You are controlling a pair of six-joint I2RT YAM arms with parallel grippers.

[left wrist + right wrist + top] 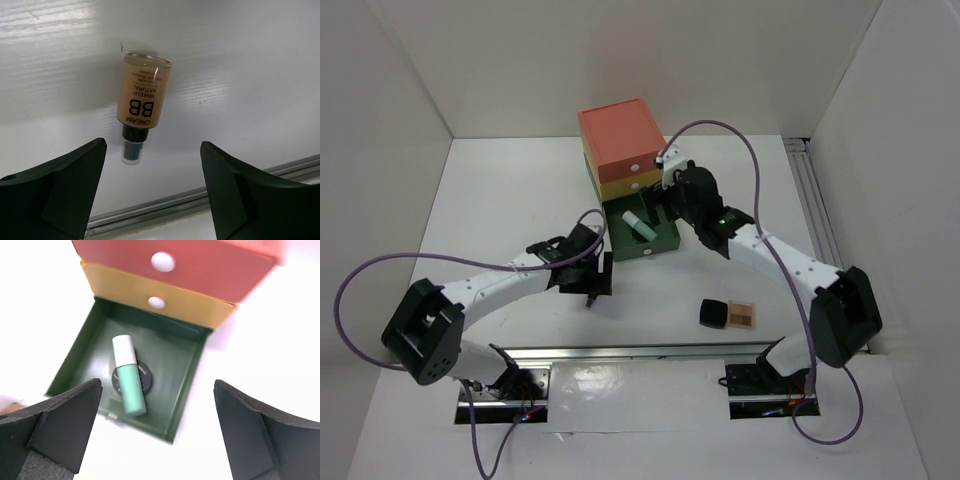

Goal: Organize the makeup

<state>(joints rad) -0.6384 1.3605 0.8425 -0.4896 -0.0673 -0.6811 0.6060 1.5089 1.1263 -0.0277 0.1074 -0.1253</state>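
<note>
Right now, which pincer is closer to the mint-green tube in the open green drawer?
Right. The right pincer hovers open over the green drawer holding the mint-green tube; the left pincer is off over the table, open above a BB cream bottle.

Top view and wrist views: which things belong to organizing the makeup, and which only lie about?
For the job: BB cream bottle, mint-green tube, round black compact under it, eyeshadow palette, black square case beside it.
Not makeup: drawer box with its green drawer open, metal rail, purple cables.
</note>
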